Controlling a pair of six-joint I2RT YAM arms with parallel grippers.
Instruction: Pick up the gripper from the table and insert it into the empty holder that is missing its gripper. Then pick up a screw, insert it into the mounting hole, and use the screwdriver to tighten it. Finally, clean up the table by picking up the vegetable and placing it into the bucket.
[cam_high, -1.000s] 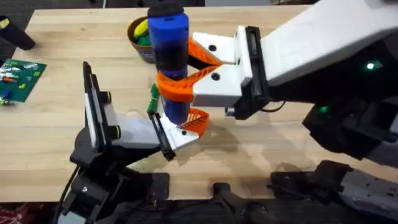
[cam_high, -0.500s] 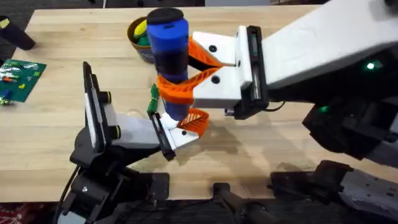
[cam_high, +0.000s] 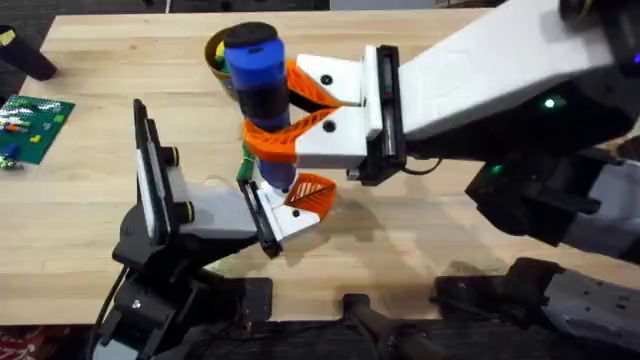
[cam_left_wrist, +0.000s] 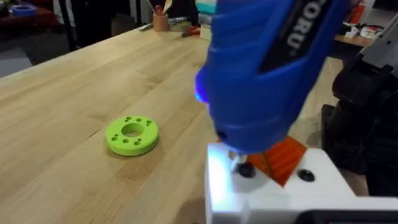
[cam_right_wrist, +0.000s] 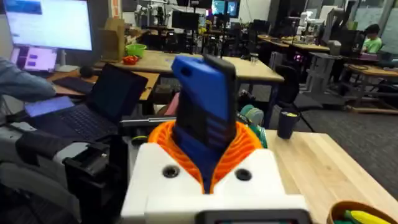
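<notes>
My right gripper (cam_high: 287, 112) is shut on the screwdriver (cam_high: 256, 80), a thick blue cylinder with a black cap, leaning slightly. Its orange fingers (cam_right_wrist: 247, 144) clasp the screwdriver (cam_right_wrist: 202, 118) around the middle. The tip of the screwdriver (cam_left_wrist: 267, 68) rests on a dark screw (cam_left_wrist: 240, 167) in the holder (cam_left_wrist: 311, 193). That holder (cam_high: 262, 218) is the white end block of my left arm, with a black faceplate. The orange ribbed gripper (cam_high: 312, 194) sits in it. A sliver of the green vegetable (cam_high: 245, 160) shows left of the screwdriver. The bucket (cam_high: 213, 45) stands behind.
A flat green ring with holes (cam_left_wrist: 132, 135) lies on the table; I cannot tell whether it is the same green thing. A green circuit board (cam_high: 30, 125) and a black object (cam_high: 25, 55) lie at the far left. Yellow toy food sits in the bucket.
My right arm has shifted left with the screwdriver, carrying its top leftward. The tip stays at the holder. The left arm has not moved.
</notes>
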